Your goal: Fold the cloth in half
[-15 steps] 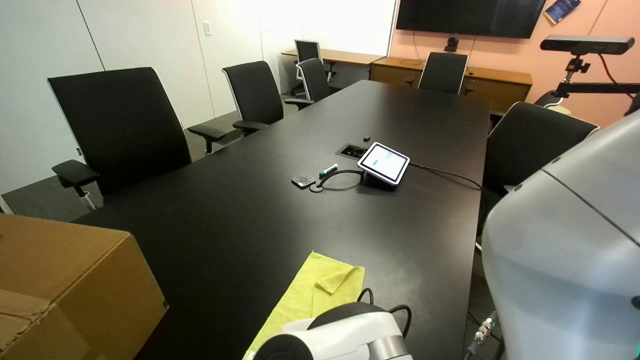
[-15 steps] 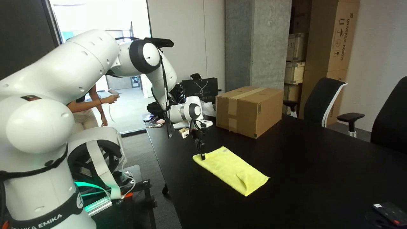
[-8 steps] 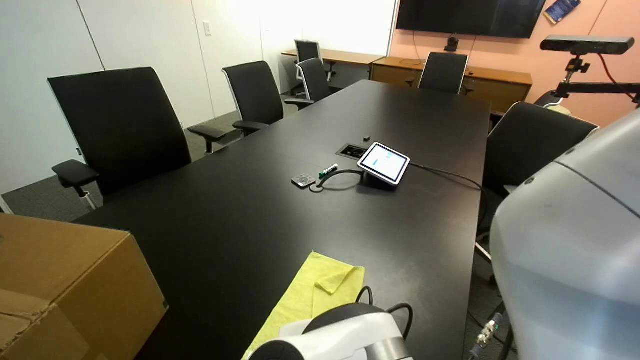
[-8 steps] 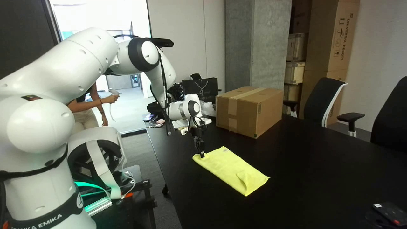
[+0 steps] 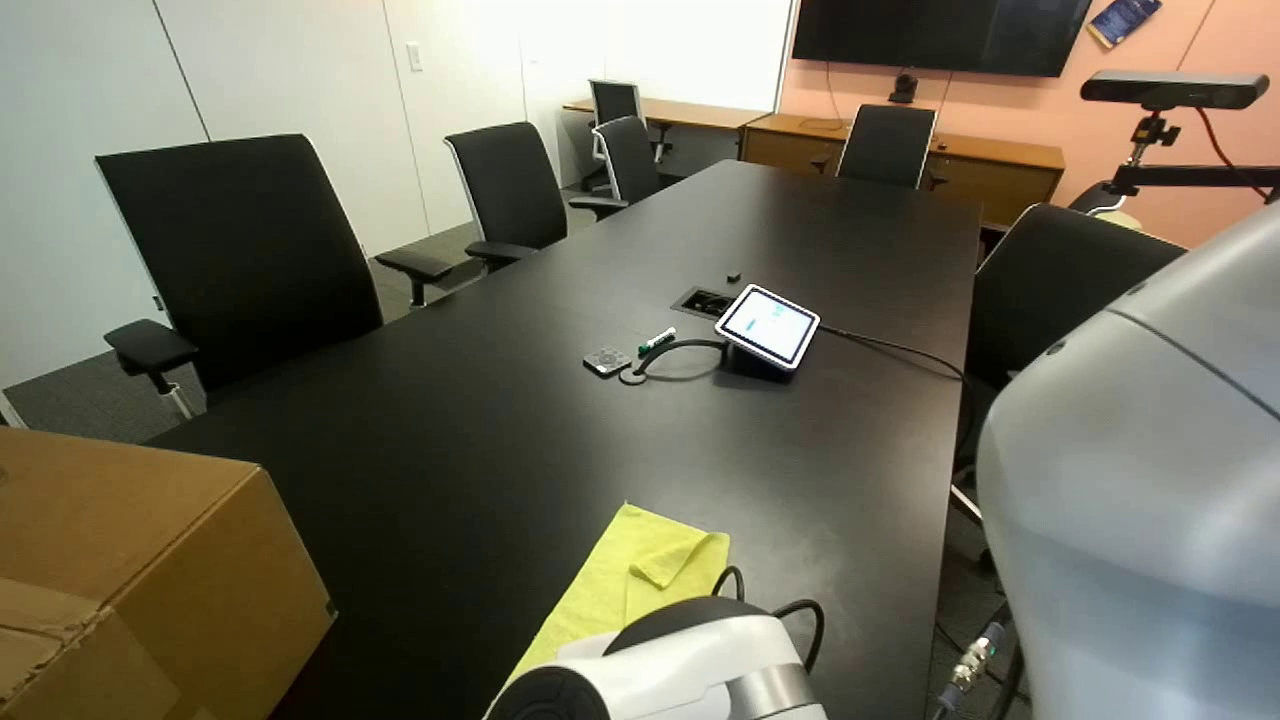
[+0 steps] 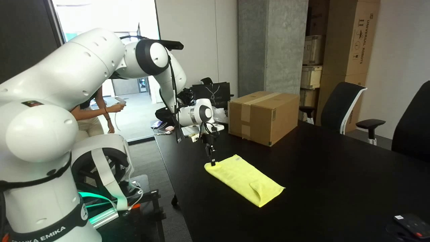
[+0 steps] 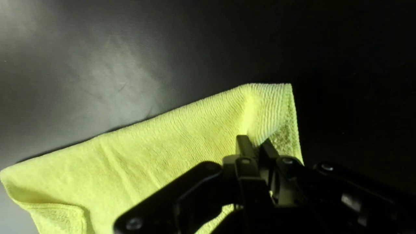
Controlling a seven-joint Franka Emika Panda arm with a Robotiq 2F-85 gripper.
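My gripper (image 7: 256, 143) is closed on the cloth (image 7: 156, 152): the tips pinch a small tuck of fabric close to one short edge, and a darker patch shows beside it. The cloth lies on the black table (image 6: 322, 191), and I judge the fold well under way, with a rounded edge along one long side; a corner (image 7: 61, 217) at the end away from my pinch is turned back. To do this well, I should bring the tuck down square with the layer beneath, part the fingers only slightly and rise straight up, so nothing drags; that turned corner then wants flattening. The table looks smooth with a dull sheen, so I expect the cloth to slide easily. A cardboard box (image 6: 258, 117) stands on it, apart from the cloth; farther along, a tablet (image 5: 768, 326) sits near a green-capped marker (image 5: 657, 342), office chairs (image 5: 240, 260) line both sides, and a wall screen (image 5: 940, 35) hangs beyond.
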